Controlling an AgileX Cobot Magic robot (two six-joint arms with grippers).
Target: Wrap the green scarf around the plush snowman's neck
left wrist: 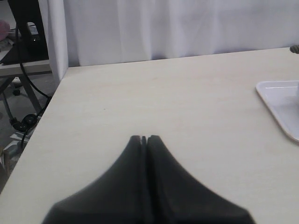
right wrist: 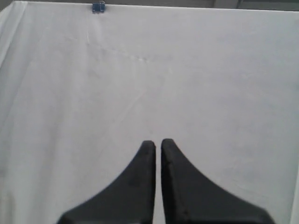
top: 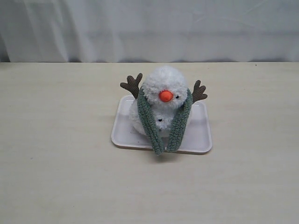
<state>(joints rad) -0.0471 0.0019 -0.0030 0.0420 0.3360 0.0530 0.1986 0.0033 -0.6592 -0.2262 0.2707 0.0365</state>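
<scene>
Scarf point(top: 150, 122), one, hangs round the neck of one snowman point(top: 161, 80), both ends toward six o'clock over one tray point(top: 202, 137); I see left gripper point(left wrist: 144, 138) and right gripper point(right wrist: 158, 143) closed, empty.

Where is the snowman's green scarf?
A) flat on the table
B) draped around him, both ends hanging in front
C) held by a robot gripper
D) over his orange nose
B: the green scarf hangs down both sides of the plush snowman, ends dangling in front.
</scene>
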